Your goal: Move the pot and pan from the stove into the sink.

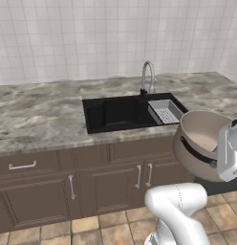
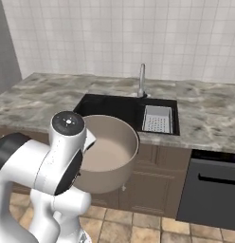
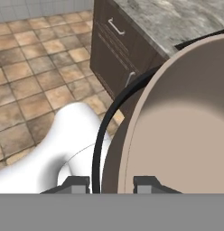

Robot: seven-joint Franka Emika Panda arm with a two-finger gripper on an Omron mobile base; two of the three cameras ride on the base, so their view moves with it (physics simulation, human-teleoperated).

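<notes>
A white robot arm holds the beige pot (image 2: 110,154) in the air in front of the brown cabinets (image 1: 91,184), at about the height of the worktop's (image 1: 39,112) front edge. The gripper (image 3: 112,184) is clamped on the pot's rim, one finger on each side of the wall, beside its dark handle (image 3: 101,149). The black sink (image 1: 118,112) is set into the worktop behind the pot, basin open, with a grey drainer tray (image 2: 157,118) at its right end and a silver faucet (image 1: 147,76) at the back edge.

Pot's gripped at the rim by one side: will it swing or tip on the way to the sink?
Likely. The gripper pinches only the pot at its rim, so the big body hangs off-centre and already tilts. It looks rigid and empty, so nothing should spill.
</notes>
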